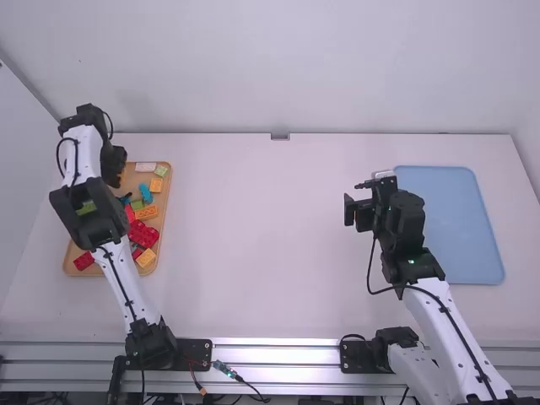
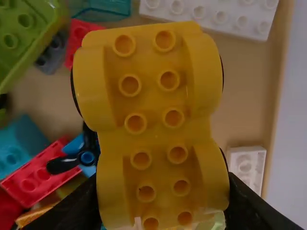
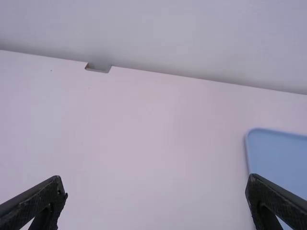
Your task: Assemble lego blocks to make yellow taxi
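At the tray's far end, my left gripper [image 1: 115, 165] hangs over the loose blocks. In the left wrist view that gripper [image 2: 160, 196] is shut on a yellow car base [image 2: 148, 108], whose wheel-arch bulges and studs face the camera. The base is raised above the other blocks and hides its fingertips. My right gripper [image 1: 354, 199] is above the table at the right, beside the blue tray. Seen from its own wrist, the right gripper [image 3: 156, 186] stands wide open with nothing between its fingers.
The wooden tray [image 1: 169, 198] at the left holds several coloured bricks, among them red bricks [image 1: 143, 234], an orange brick [image 1: 146, 213] and a white brick [image 2: 208, 14]. A blue tray [image 1: 451, 224] lies at the right. A wall stands along the table's far edge.
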Robot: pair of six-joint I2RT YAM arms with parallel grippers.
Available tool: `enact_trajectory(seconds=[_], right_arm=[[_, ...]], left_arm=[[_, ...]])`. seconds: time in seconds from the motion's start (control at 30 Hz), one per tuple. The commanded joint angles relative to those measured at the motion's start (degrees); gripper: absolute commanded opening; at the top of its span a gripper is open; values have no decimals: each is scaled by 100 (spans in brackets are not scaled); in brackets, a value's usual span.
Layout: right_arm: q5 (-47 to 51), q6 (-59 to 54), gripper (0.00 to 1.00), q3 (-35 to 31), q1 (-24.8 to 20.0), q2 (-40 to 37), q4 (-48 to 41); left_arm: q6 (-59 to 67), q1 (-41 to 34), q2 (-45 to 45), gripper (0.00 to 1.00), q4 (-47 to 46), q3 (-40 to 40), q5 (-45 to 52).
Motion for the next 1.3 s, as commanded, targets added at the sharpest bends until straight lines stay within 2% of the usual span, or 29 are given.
enact_trajectory(seconds=[0.0,0.3,0.5,0.67,0.77,0.9,1.03,1.17,1.27], right_arm=[[2,-9,99,114,28,-10,35],[-2,437,99,114,-142,-10,50],[-20,505,99,114,-122,-10,-17],[-7,461,99,114,-31,-10,-11],[0,463,99,114,-11,-8,-9],[-4,461,99,114,-52,-10,-17],[-28,461,99,114,-94,-10,-15],[-46,461,99,114,-96,-10,-17],[-42,455,99,114,-44,-10,-11]], left_arm=[[5,-42,43,2,-204,260,-61],[562,-199,-31,2,-408,485,225],[479,-925,-215,2,-580,476,-459],[490,-1578,-372,2,-646,476,-638],[267,-2199,-556,2,-840,474,-1335],[370,-2752,-709,2,-932,455,-1624],[453,-3010,-750,2,-1026,448,-1578],[704,-3071,-794,2,-956,361,-1056],[676,-3075,-1034,2,-749,-81,-1078]])
